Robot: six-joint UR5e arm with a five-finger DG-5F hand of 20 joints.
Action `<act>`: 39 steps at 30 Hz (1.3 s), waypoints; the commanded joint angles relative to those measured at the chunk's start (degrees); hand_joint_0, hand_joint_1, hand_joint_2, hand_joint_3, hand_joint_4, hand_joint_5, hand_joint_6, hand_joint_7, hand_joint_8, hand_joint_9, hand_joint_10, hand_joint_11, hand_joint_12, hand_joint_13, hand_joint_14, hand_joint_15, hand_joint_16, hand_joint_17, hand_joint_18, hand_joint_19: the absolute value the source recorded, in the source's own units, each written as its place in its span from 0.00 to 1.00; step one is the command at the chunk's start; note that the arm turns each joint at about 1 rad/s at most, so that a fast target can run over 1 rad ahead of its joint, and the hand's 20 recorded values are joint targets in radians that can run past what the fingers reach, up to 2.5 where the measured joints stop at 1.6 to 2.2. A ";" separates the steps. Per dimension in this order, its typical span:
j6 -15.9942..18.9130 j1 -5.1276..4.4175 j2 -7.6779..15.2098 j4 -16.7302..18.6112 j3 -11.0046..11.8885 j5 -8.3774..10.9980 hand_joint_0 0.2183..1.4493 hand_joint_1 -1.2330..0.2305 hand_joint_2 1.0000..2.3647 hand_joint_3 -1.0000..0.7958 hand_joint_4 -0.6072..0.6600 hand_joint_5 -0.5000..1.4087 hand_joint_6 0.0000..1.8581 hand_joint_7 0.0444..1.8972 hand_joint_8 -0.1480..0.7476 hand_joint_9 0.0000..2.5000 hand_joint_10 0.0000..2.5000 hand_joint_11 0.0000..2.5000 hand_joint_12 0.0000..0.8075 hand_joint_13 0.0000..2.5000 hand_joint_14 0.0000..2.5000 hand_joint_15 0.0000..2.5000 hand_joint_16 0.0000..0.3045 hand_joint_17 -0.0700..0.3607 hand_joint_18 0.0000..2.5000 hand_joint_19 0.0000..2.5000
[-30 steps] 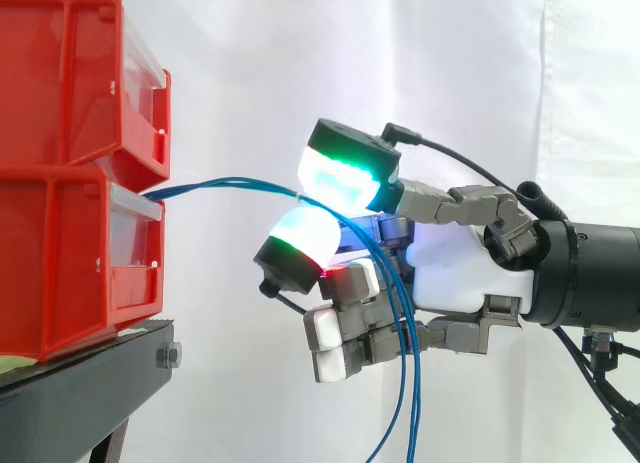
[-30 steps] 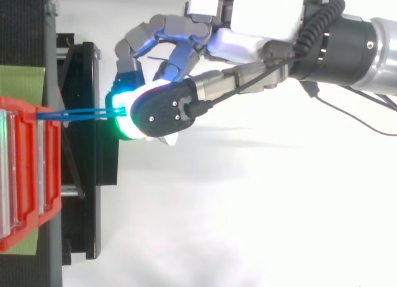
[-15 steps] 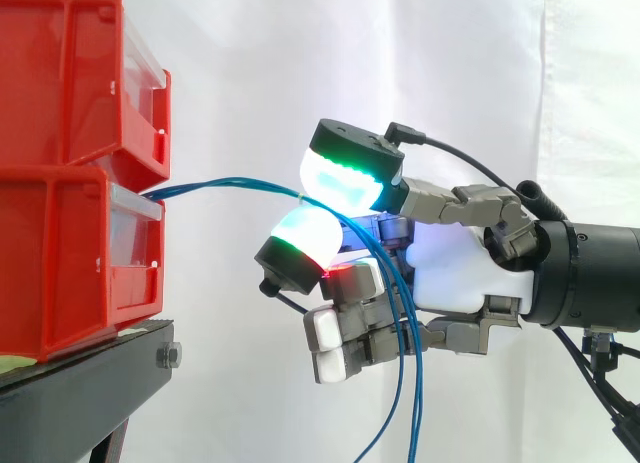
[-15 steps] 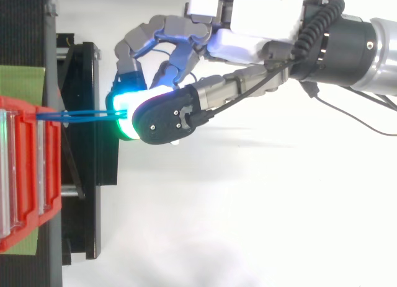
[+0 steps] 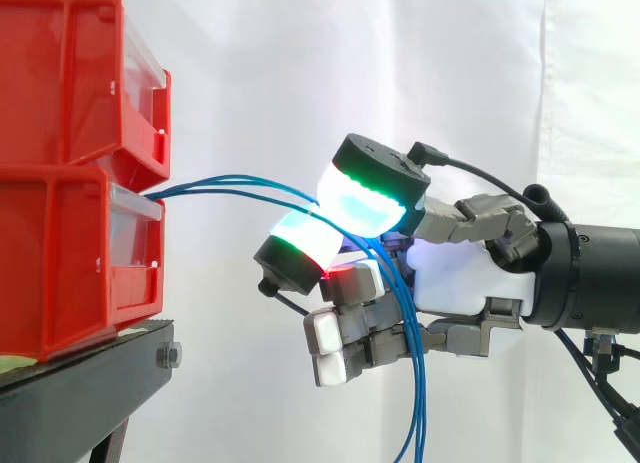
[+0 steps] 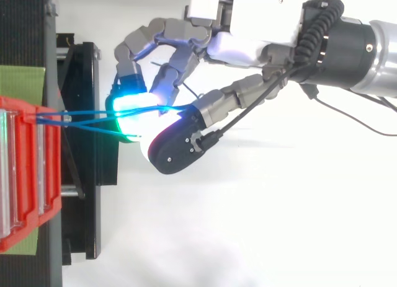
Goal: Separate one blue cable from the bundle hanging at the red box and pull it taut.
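Several thin blue cables [image 5: 228, 184] come out between the two stacked red boxes [image 5: 70, 263] and run right to my hand [image 5: 462, 275], then hang down past it. The hand's curled fingers and thumb close around them: the green-glowing thumb pad [image 5: 366, 190] lies above the cables and a finger pad [image 5: 301, 246] below. From above, the cables [image 6: 80, 120] fan apart from the red box [image 6: 25, 188]. One strand crosses the glowing finger pad [image 6: 131, 105] and another runs under the thumb [image 6: 177, 149]. The hand [image 6: 248, 33] reaches in from the right.
The red boxes sit on a black stand [image 5: 95, 383] at the left, its frame [image 6: 93, 163] jutting toward the hand. A green strip [image 6: 22, 82] lies beside the boxes. A white curtain hangs behind.
The thumb has swung sideways off the finger pad and slightly lower. The cables, bunched together before, now spread into separate strands between box and hand.
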State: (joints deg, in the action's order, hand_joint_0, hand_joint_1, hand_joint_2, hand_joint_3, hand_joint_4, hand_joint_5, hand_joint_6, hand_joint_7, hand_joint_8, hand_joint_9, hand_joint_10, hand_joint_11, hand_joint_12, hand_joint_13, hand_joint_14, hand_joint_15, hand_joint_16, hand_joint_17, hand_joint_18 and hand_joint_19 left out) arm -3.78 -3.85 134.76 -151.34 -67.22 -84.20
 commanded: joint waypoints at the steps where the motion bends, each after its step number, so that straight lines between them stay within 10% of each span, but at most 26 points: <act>1: 0.00 -0.02 -0.03 0.00 -0.01 0.00 0.38 0.25 0.00 0.28 0.56 0.16 0.49 0.65 0.51 0.44 0.01 0.42 0.39 0.38 0.01 0.23 0.13 0.36 0.30 0.22; 11: 0.00 -0.02 0.06 0.00 -0.10 0.00 0.22 0.29 0.00 0.28 0.60 0.17 0.49 0.61 0.55 0.45 0.01 0.41 0.43 0.39 0.01 0.23 0.14 0.39 0.32 0.23; 18: 0.00 -0.02 -0.03 0.08 -0.10 0.00 0.31 0.50 0.00 0.28 0.59 0.17 0.48 0.64 0.54 0.46 0.01 0.40 0.42 0.40 0.01 0.24 0.13 0.37 0.31 0.25; 30: 0.00 -0.02 0.06 0.08 -0.10 0.00 0.33 0.33 0.02 0.47 0.59 0.17 0.49 0.75 0.55 0.45 0.01 0.42 0.42 0.39 0.01 0.24 0.14 0.38 0.32 0.25; 39: 0.09 -0.02 -0.03 0.08 -0.10 0.00 0.34 0.33 0.00 0.28 0.60 0.16 0.49 0.65 0.52 0.43 0.01 0.41 0.41 0.38 0.01 0.23 0.13 0.37 0.30 0.24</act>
State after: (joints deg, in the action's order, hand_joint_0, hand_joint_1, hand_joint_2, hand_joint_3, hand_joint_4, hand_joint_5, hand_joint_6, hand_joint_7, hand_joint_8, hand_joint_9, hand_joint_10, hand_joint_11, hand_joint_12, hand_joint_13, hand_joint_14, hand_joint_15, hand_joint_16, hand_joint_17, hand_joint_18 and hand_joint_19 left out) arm -3.77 -3.88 134.74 -151.26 -67.33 -84.20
